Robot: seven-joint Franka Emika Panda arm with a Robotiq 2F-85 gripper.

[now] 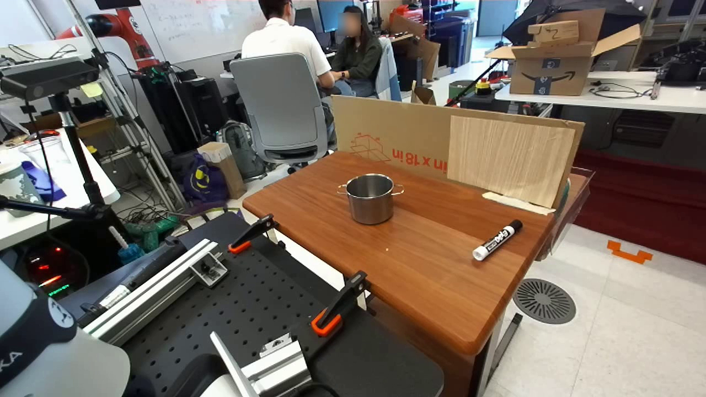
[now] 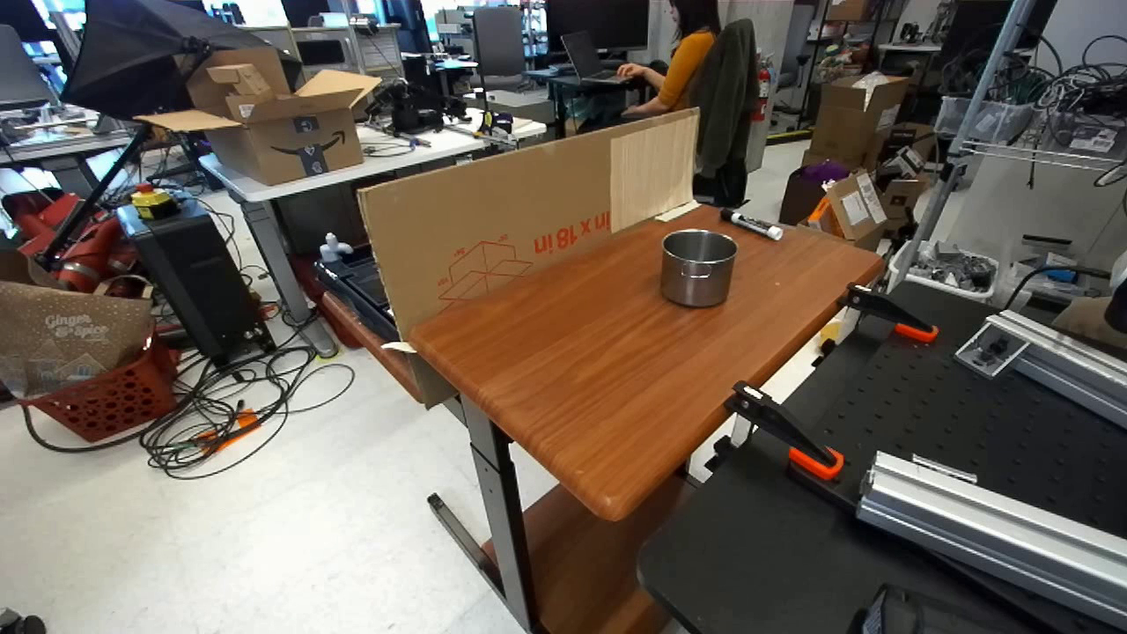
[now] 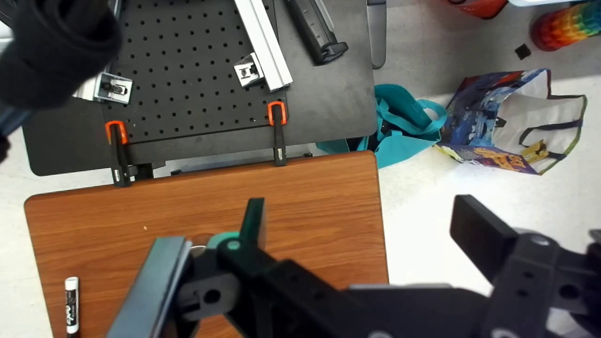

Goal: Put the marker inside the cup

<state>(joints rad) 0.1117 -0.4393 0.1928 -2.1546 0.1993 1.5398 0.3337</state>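
Observation:
The marker [image 1: 497, 240], white with a black cap and label, lies on the brown wooden table [image 1: 419, 275]. It also shows in an exterior view [image 2: 751, 224] and at the lower left of the wrist view [image 3: 72, 303]. The cup [image 1: 370, 207], a silver metal pot with two small wire handles, stands upright on the table, apart from the marker; it also shows in an exterior view [image 2: 696, 280]. In the wrist view it is almost wholly hidden behind the gripper. My gripper [image 3: 359, 209] is open, with nothing between its fingers, high above the table's edge. It shows in neither exterior view.
A cardboard sheet [image 1: 392, 129] stands along the table's far edge, with a light wood panel [image 1: 510, 160] against it. Black clamps [image 1: 345, 300] with orange pads sit along the black perforated board [image 1: 237, 309]. Aluminium rails [image 2: 986, 528] lie on that board.

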